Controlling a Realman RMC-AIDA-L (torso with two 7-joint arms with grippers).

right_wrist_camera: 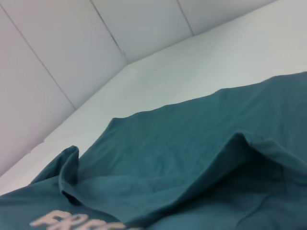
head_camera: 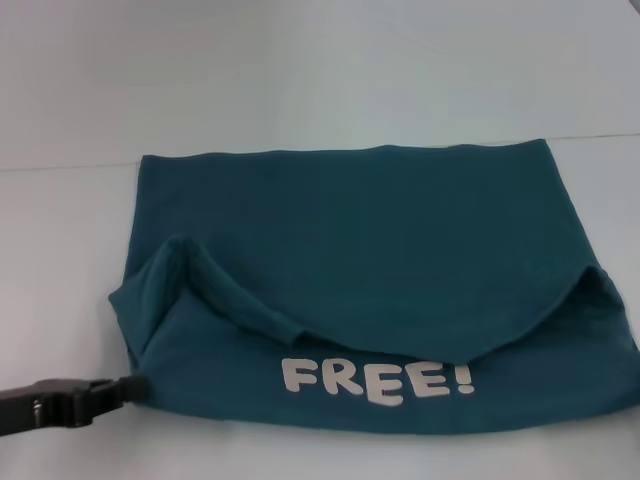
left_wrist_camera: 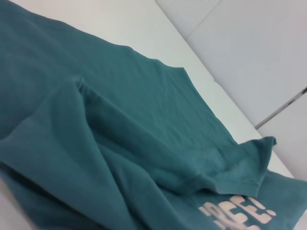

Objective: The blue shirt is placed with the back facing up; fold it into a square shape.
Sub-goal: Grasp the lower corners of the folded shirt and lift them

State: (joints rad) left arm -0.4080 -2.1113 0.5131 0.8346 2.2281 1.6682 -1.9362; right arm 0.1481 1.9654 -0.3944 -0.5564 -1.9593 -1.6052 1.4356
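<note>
The blue shirt (head_camera: 350,240) lies folded on the white table (head_camera: 60,250), with a layer turned over toward the near side. White "FREE!" lettering (head_camera: 375,380) shows along its near edge. Loose folds stand up at the shirt's left and right sides. My left gripper (head_camera: 130,386), black, lies low at the near left, its tip at the shirt's near left corner. The left wrist view shows the shirt (left_wrist_camera: 120,134) close up with part of the lettering (left_wrist_camera: 240,213). The right wrist view shows the shirt (right_wrist_camera: 201,158) and the lettering (right_wrist_camera: 57,220). My right gripper is out of view.
The white table runs beyond the shirt to a far edge (head_camera: 70,165), with a pale wall (head_camera: 300,70) behind it. Panelled wall seams (right_wrist_camera: 110,38) show in the right wrist view.
</note>
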